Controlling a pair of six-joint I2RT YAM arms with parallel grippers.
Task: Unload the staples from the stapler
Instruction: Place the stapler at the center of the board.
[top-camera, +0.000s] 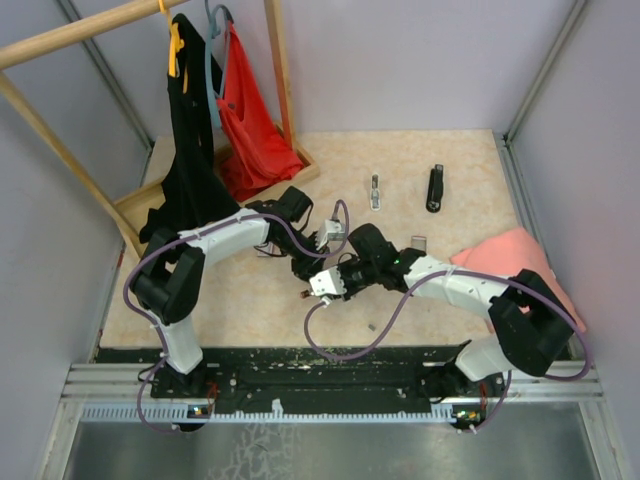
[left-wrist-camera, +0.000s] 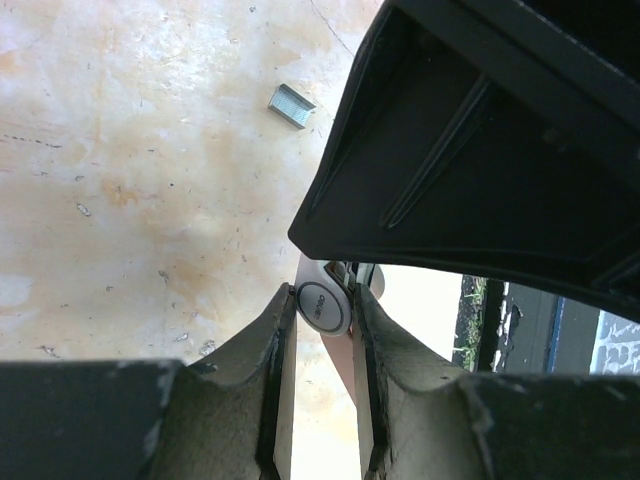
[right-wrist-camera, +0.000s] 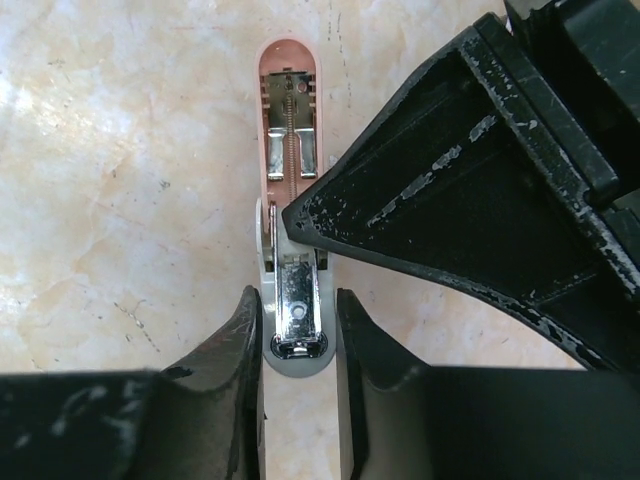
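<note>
The pink-and-white stapler (right-wrist-camera: 290, 120) sits between both grippers over the marbled table (left-wrist-camera: 120, 200). It is swung open, with the pink arm laid back to show its spring and the white base with its chrome channel pointing the other way. The left gripper (left-wrist-camera: 322, 300) is clamped tight on a rounded white part of the stapler that bears a grey label. The right gripper (right-wrist-camera: 298, 300) has its jaws narrowed to the base's width, one finger against each side of the base's rounded end. A short strip of staples (left-wrist-camera: 291, 106) lies on the table near the stapler, clear of it. A slim black object (top-camera: 435, 188) lies well apart from the stapler.
</note>
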